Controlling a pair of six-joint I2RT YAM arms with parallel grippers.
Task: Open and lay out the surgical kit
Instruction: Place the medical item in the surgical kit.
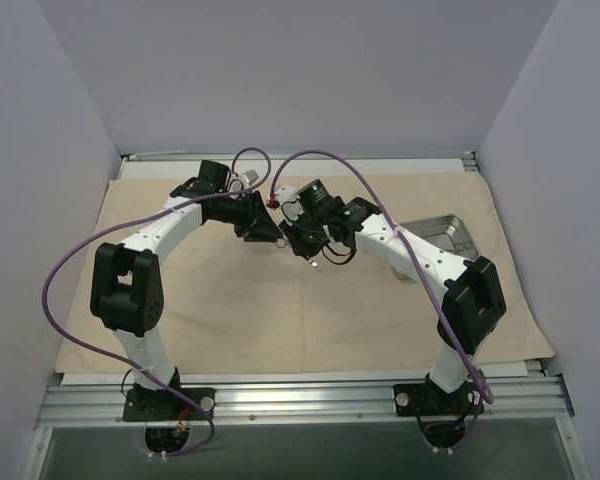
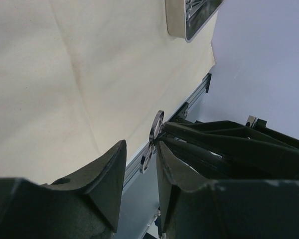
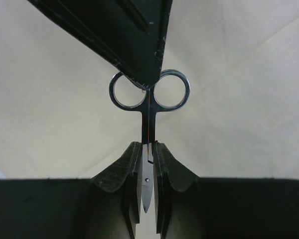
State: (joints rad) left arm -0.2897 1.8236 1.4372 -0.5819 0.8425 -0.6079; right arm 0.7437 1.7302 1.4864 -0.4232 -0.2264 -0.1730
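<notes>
Scissors [image 3: 148, 94] sit mid-frame in the top view above the cloth wrap [image 1: 230, 300], blades clamped by the right gripper [image 3: 147, 149], left gripper [image 2: 139, 149] jaws apart at the rings; judged a handover, next requiring closure on the handles before release.

White table [image 1: 300, 166] strip at frame top, aluminium rail [image 1: 310, 404] across the bottom, pale lavender walls [image 1: 300, 70] on three sides.
</notes>
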